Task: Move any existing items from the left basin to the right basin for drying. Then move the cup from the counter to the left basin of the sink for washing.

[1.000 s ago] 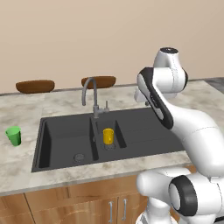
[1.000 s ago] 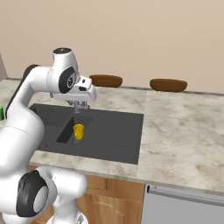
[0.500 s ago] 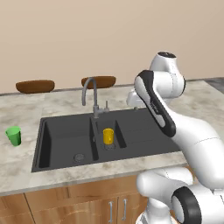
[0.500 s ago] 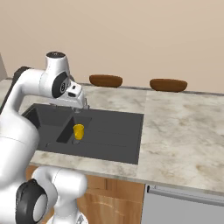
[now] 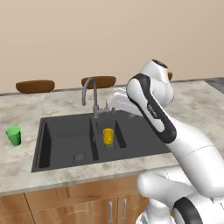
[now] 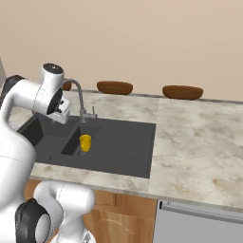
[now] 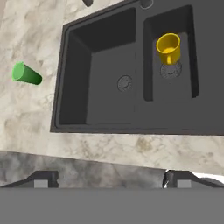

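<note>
The green cup (image 5: 14, 135) stands on the counter (image 5: 26, 170) left of the sink, also visible as the green cup (image 7: 26, 74) in the hand view. The wide left basin (image 7: 105, 65) shows its bare floor and round drain (image 7: 125, 83). A yellow-orange cup (image 5: 108, 135) stands in the narrow right basin (image 7: 188, 78), over its drain. My gripper (image 7: 111, 180) is open and holds nothing. It hangs high above the sink's front edge. From the base, the gripper (image 6: 60, 116) sits beside the faucet (image 6: 78, 97).
The grey gooseneck faucet (image 5: 89, 94) rises behind the divider between the basins. Dark brown stool backs stand behind the far edge of the counter. A flat dark drainboard (image 6: 128, 140) lies right of the narrow basin, with broad marbled counter (image 6: 199, 142) beyond it.
The arm has swung left, carrying the open gripper from above the yellow-orange cup toward the left basin side. The cups have not moved.
</note>
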Available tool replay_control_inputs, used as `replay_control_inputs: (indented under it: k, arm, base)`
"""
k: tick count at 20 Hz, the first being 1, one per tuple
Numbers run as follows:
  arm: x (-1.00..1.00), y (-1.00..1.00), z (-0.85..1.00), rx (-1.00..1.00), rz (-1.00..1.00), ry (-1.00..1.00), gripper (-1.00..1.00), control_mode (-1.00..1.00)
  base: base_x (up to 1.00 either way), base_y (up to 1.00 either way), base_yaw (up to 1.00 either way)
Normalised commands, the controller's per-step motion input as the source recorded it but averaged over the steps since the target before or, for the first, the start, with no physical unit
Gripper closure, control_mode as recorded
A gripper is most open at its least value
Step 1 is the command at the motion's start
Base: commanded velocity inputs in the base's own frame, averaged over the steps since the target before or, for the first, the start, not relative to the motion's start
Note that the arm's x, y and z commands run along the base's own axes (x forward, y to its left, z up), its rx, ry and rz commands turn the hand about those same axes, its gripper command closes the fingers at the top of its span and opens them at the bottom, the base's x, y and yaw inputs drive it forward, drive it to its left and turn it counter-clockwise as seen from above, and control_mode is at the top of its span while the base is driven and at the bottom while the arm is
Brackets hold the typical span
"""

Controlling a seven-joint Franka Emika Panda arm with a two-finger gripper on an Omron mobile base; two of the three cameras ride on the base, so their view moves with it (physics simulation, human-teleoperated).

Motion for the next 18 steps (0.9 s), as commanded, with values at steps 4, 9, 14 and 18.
replay_control_inputs:
  k: [4, 9, 14, 18]
  arm:
    - [0.0, 0.98, 0.0, 0.26, -0.01, 0.0, -1.0, -1.0]
    - [0.05, 1.0, 0.0, 0.01, -0.14, 0.16, -1.0, -1.0]
    - [0.13, 1.0, -0.07, -0.01, -0.15, 0.24, -1.0, -1.0]
    - [0.12, 0.75, -0.02, -0.01, -0.03, 0.2, -1.0, -1.0]
  base:
    - [0.0, 0.0, 0.0]
    - [0.0, 0.0, 0.0]
    - [0.0, 0.0, 0.0]
    - [0.0, 0.0, 0.0]
